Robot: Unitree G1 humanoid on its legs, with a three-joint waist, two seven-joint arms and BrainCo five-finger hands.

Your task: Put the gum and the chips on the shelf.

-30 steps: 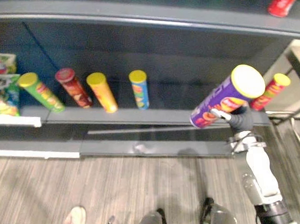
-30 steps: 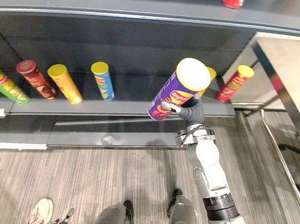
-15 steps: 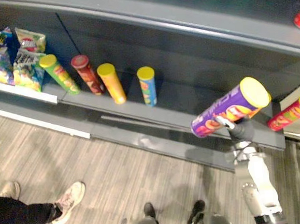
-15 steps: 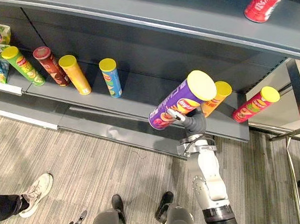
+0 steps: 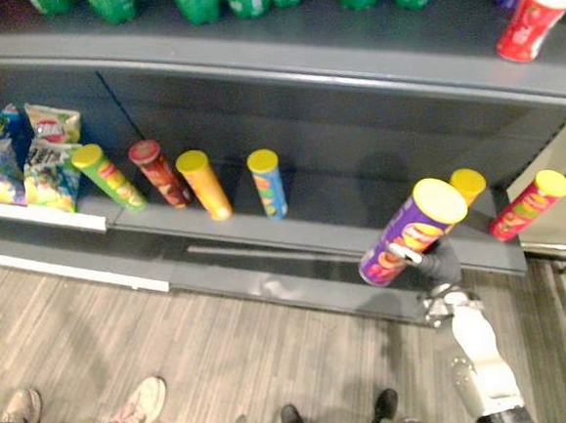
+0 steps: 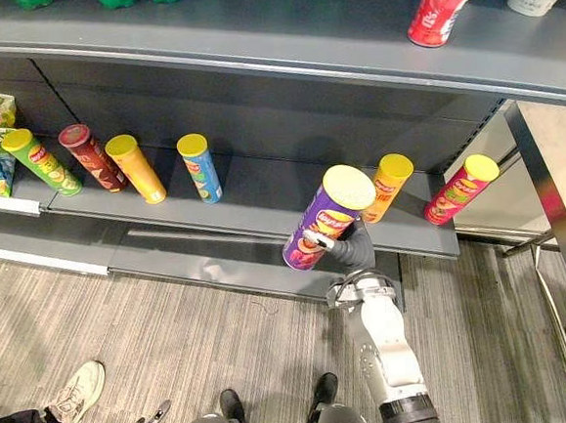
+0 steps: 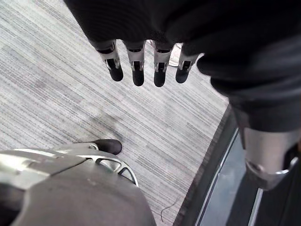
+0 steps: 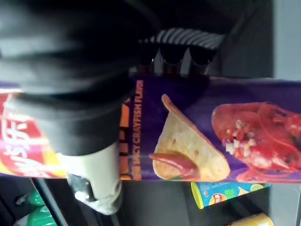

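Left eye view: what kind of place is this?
Probably a shop aisle, or a mock-up of one: a grey tiered shelf with a row of chip cans, snack bags and green bottles. The right hand holds a purple chip can.

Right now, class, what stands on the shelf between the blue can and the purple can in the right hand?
Nothing: the shelf between blue can and purple can is bare, in both eye views.

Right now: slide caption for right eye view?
Right hand holds a purple chips can, tilted, at the lower shelf.
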